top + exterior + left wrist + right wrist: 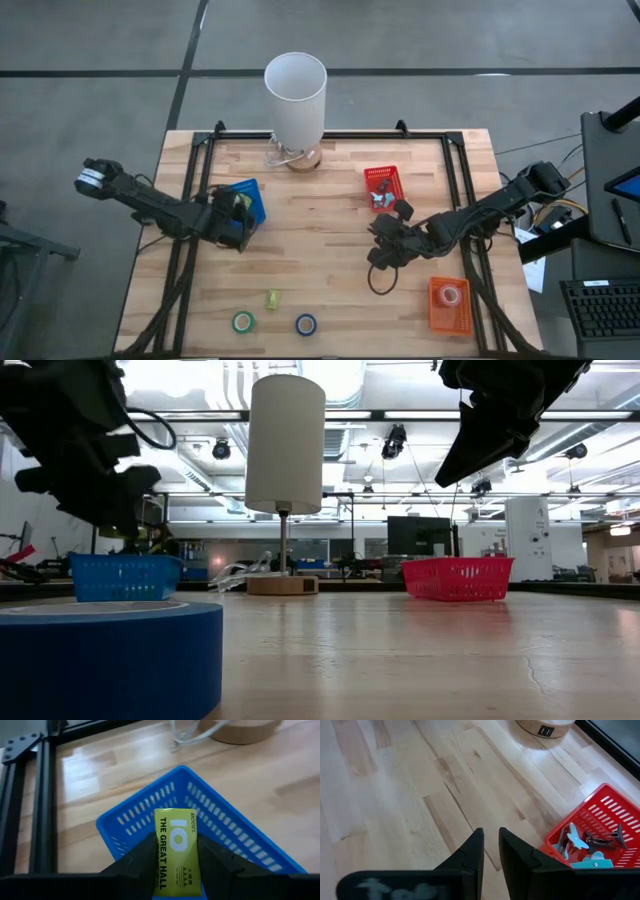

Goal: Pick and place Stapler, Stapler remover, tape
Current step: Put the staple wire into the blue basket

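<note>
My left gripper (175, 870) hangs just above the near rim of the blue basket (252, 200), shut on a small yellow block with black print (175, 847), which I take for the stapler. My right gripper (380, 250) hovers over bare wood near the red basket (592, 832); a narrow gap separates its fingers, with nothing in it. That basket holds stapler removers (580, 842). Green tape (243, 322) and blue tape (306, 324) lie flat near the front edge. A pinkish tape roll (451, 295) lies in the orange basket (450, 318). My left gripper pinches the yellow block by its two long sides (159, 857) between the two fingers, which lie along it. The fingers slant down toward the blue basket. The block is lifted clear, printed face up, its free end (174, 815) over the basket's rim.
A white lamp (296, 95) on a round wooden base stands at the table's far edge, its cord beside it. A small yellow-green piece (272, 298) lies between the tape rolls and the table's middle. Black frame rails (190, 200) run along both sides.
</note>
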Controlling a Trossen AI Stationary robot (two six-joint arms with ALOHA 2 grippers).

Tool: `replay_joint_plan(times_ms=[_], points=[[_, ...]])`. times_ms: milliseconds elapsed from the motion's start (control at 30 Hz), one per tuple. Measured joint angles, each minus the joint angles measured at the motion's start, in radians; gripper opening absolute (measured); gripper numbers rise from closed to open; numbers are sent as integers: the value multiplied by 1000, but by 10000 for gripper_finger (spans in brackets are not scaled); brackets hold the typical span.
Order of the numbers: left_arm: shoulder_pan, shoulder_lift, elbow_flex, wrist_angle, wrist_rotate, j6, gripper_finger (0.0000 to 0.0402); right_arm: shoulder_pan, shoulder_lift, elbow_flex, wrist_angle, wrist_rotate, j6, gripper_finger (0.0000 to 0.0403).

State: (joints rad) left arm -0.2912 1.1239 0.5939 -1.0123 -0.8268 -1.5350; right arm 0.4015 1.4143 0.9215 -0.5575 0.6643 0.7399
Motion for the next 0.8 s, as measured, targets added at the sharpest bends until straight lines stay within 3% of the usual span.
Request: replay_joint_plan(times_ms=[267, 433, 633, 800], points=[[173, -18, -48, 197, 64, 259, 128, 0, 0, -2, 5, 1, -7, 52], [269, -16, -79, 248, 120, 315, 125, 0, 0, -2, 8, 1, -10, 52], [328, -16, -155, 448, 231, 444, 130, 0, 0, -9, 11, 2, -11, 52], [350, -16, -201, 524, 241, 469, 129, 0, 0, -11, 13, 1, -11, 52]])
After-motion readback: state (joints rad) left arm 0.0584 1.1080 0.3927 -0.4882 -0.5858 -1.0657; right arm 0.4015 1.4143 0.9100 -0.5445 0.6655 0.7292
